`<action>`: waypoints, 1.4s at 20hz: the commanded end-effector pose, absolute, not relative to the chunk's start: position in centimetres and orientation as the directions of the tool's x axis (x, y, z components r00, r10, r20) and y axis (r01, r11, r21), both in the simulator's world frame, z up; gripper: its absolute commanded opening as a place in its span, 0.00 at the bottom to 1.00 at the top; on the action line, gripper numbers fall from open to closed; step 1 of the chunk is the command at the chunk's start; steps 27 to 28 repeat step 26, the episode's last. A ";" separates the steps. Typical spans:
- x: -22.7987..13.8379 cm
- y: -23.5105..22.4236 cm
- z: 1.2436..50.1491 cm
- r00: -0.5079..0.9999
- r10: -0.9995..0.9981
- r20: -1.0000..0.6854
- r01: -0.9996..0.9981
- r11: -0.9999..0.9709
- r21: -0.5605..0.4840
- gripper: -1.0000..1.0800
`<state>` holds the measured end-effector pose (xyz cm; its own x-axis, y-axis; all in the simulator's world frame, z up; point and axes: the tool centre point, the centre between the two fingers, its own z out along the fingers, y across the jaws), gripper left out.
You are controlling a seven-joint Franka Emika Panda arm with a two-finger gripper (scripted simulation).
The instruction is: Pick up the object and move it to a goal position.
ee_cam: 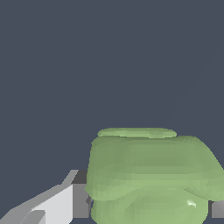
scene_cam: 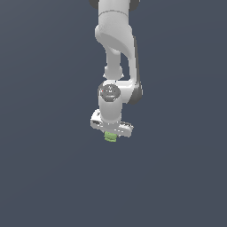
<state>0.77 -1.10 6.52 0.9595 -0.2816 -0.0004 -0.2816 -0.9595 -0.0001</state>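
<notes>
We have the green lump (scene_cam: pixel 110 137) pinched between the jaws of the gripper (scene_cam: pixel 111 135), so the pickup looks done. No goal marker shows, so we judge the carry remains.

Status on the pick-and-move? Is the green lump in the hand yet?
Done, it seems: the hand is around the green object, and the wrist view shows a finger against its side. In hand: carrying, apparently. Left: delivery; no goal marker is visible, and lift height can't be judged.
</notes>
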 end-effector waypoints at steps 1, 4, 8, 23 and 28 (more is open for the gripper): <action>0.9 -2.0 8.1 0.959 -0.282 0.001 -0.282 -0.959 0.000 0.00; 0.9 -3.3 10.6 0.959 -0.282 0.001 -0.282 -0.959 0.000 0.00; 1.1 -5.3 14.5 0.959 -0.283 0.001 -0.283 -0.959 -0.001 0.00; 1.9 -9.7 22.7 0.959 -0.282 0.000 -0.282 -0.959 0.000 0.00; 2.0 -9.8 22.7 0.959 -0.282 0.000 -0.282 -0.959 0.000 0.00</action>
